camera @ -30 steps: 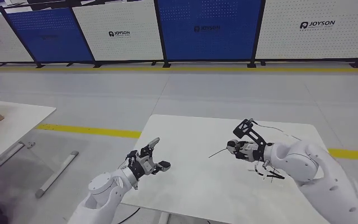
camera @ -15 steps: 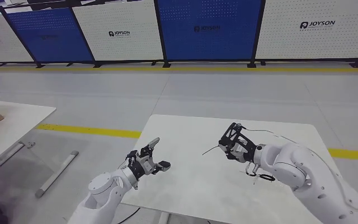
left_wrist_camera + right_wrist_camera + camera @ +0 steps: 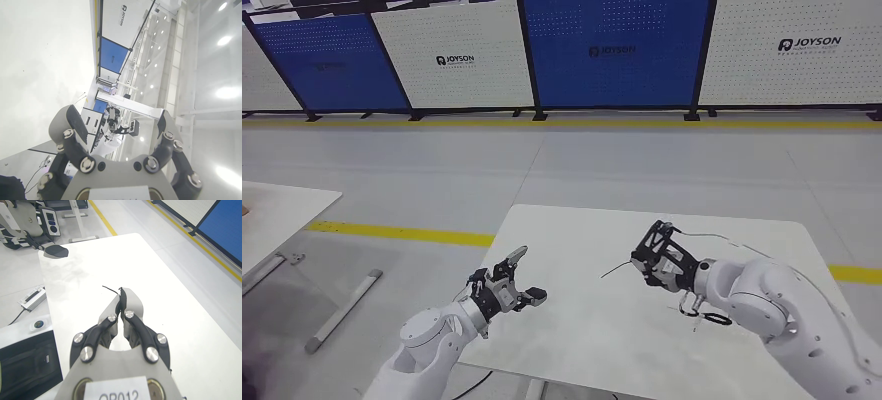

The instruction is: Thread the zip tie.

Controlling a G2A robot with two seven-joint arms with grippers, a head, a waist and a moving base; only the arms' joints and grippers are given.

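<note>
Zip tie (image 3: 110,289): thin black tail pinched in my closed right hand (image 3: 121,295) over the table (image 3: 572,330) middle, my left hand (image 3: 121,123) spread empty at near left; likely fault, tail slipping or flexing off-line.

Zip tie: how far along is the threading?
Done: the zip tie is gripped. The right gripper has its jaws shut on it, with the thin tail sticking out past the tips, over the table.
In hand: a one-sided hold only. The left gripper sits apart at the table's near corner, jaws open and empty.
Left: the threading itself. No closed loop shows, as far as these views tell.
</note>
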